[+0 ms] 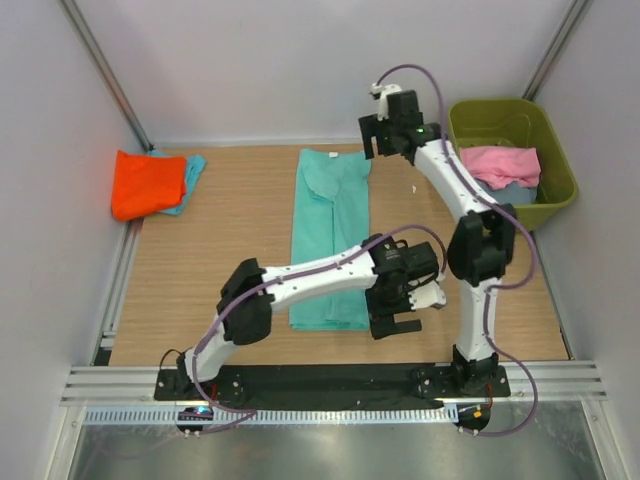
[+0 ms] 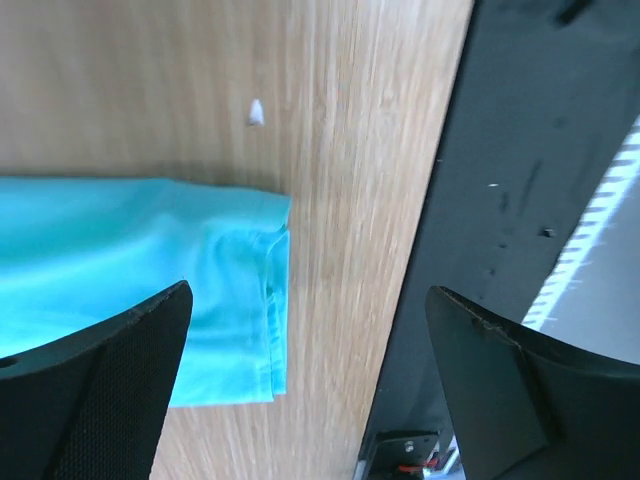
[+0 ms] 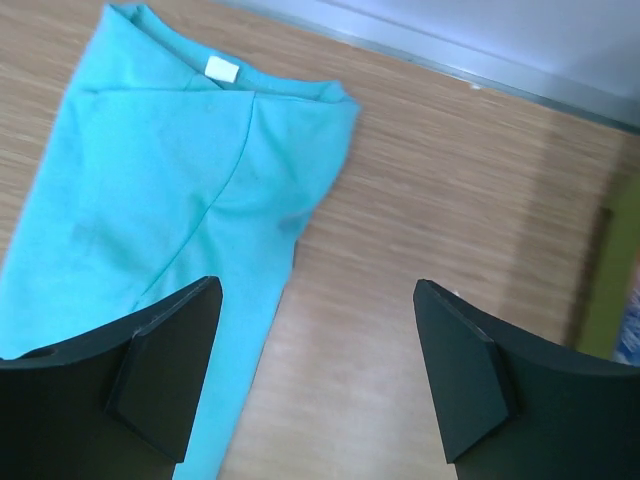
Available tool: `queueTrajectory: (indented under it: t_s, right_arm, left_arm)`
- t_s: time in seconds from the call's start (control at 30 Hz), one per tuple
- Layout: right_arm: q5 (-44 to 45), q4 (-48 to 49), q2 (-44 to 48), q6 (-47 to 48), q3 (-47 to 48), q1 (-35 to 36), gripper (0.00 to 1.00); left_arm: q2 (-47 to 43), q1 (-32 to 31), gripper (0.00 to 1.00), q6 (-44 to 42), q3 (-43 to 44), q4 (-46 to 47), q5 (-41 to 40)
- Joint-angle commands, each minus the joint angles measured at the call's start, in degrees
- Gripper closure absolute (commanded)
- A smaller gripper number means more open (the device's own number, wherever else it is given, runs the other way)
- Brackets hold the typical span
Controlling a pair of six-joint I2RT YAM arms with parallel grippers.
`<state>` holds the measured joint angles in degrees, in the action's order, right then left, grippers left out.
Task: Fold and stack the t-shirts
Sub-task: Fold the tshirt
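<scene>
Fingers (image 2: 110, 390) on the left gripper (image 1: 397, 328) are spread wide with nothing between them; bare wood, the dark base plate (image 2: 500, 180) and a corner of the teal t-shirt show in the gap; that gripper hangs low at the near right corner of the teal t-shirt (image 1: 330, 235), and in its wrist view the hem corner lies just beside one finger, whether touching it I cannot tell; over to the right gripper (image 1: 388, 145), jaws also parted and empty, up over the far end of the same shirt; its camera looks down on the collar end, white label (image 3: 221, 68) showing, with the cloth folded inward there. The teal shirt lies flat on the table (image 1: 230, 250) as a long narrow strip, running from the far edge toward the arm bases, middle of the board; a tiny white speck (image 2: 256, 113) sits on the wood near the hem. Far left, the orange t-shirt (image 1: 145, 185) lies folded on a turquoise cloth (image 1: 192, 170) that peeks out behind it; far right, the pink t-shirt (image 1: 500, 165) is bunched in the olive bin (image 1: 555, 150), the pale blue t-shirt (image 1: 515, 192) under it.
</scene>
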<state>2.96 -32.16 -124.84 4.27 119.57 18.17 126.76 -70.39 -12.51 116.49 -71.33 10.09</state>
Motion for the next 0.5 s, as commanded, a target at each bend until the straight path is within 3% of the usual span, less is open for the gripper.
queueTrajectory:
  t_s: [0.0, 0.1, 0.23, 0.33, 0.47]
  right_arm:
    - [0.4, -3.4, 15.7, -6.6, -7.0, -0.7, 0.16]
    - [-6.4, -8.2, 25.2, -14.5, -16.9, -1.2, 0.16]
    - [-22.8, -10.7, 35.2, -26.9, -35.7, -2.3, 0.22]
    - [-31.8, -7.8, 41.9, -36.2, -49.7, -1.5, 0.25]
    - [-34.5, -6.9, 45.2, -40.4, -62.7, -0.2, 0.25]
  left_arm:
    - [-14.6, 0.2, 0.01, 4.1, 0.8, 3.6, -3.9]
    - [-20.4, 1.3, 0.0, 10.8, -6.7, 5.9, -9.6]
    - [-30.1, 14.0, 0.09, 23.8, -21.4, 10.7, -8.3]
    - [-33.8, 29.4, 0.18, 36.7, -30.2, 14.7, 3.1]
    - [-39.6, 36.2, 0.24, 52.1, -43.1, 22.1, 9.5]
